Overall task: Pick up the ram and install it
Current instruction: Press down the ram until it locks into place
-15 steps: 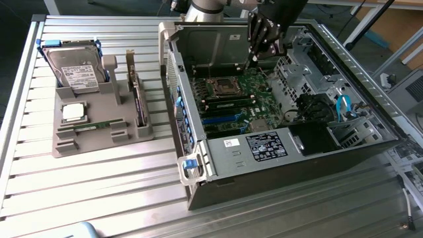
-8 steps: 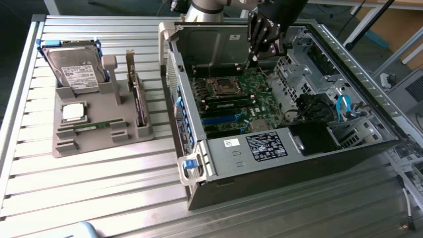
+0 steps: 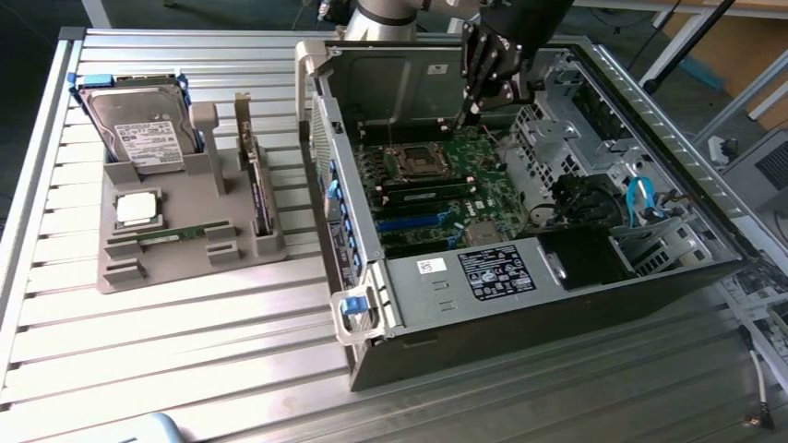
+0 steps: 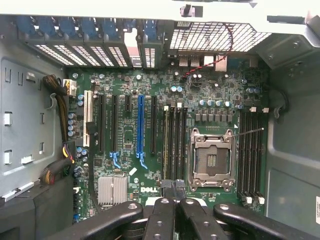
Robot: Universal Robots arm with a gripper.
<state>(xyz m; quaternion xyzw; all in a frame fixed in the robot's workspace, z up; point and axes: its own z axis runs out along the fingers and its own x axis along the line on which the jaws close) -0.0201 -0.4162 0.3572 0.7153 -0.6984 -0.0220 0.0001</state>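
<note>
Gripper (image 4: 175, 200) front hiding slot ends

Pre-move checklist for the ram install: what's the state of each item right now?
1. Pincer shut: ok.
2. Pincer inside the open case, above the motherboard: ok.
3. Pincer tips at the end of the memory slots beside the CPU socket: ok.
4. A ram held in the pincer: no.
5. A ram seated in a slot: cannot tell.
6. One ram stick lying in the grey tray: ok.
</note>
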